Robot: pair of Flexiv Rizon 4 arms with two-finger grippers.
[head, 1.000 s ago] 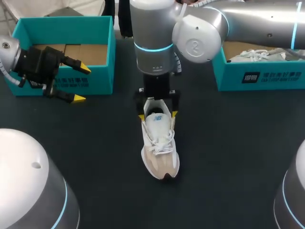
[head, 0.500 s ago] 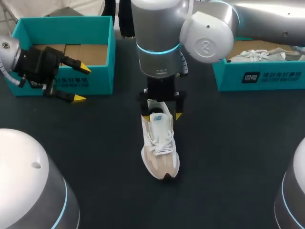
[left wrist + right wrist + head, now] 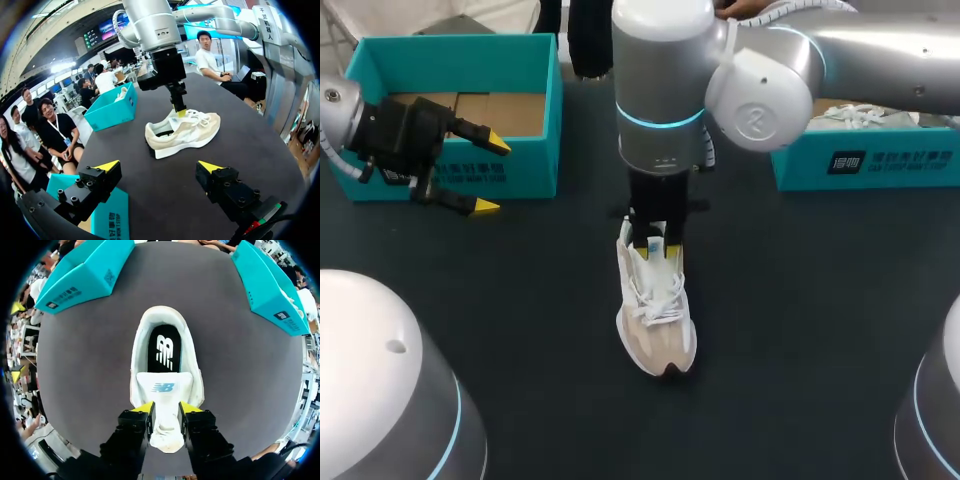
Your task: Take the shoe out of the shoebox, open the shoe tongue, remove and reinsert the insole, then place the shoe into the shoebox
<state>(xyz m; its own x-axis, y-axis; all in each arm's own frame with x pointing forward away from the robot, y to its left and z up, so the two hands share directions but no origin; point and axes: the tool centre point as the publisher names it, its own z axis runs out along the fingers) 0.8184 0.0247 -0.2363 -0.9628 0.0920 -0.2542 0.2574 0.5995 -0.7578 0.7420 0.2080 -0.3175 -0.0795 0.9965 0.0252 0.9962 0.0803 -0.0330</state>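
Shoe (image 3: 657,318) is what I'm watching: it stands on its sole on the dark table (image 3: 800,300), outside both boxes, with its toe toward my side and its heel toward the far side. My right gripper (image 3: 167,408) hangs straight down over the shoe's throat from the arm that reaches in from the right. Its two fingers are pinched together on the shoe tongue (image 3: 164,387), one yellow tip pressed to each side of the white fabric, just heelward of the laces (image 3: 655,295). Behind the gripped tongue the shoe's mouth is open, and I can see the black insole (image 3: 164,352) with a white mark lying flat inside, toward the heel. My left gripper (image 3: 490,175) sits well apart from the shoe, off to its left and a little farther back. Its fingers are spread wide with nothing between them, and in its wrist view they point at the shoe's side. Just beyond that gripper, farther left of the shoe, is the left shoebox (image 3: 520,165), teal, with bare brown cardboard showing inside. The right shoebox (image 3: 865,160), also teal, stands to the far right of the shoe, and a second shoe (image 3: 855,115) lies inside it.
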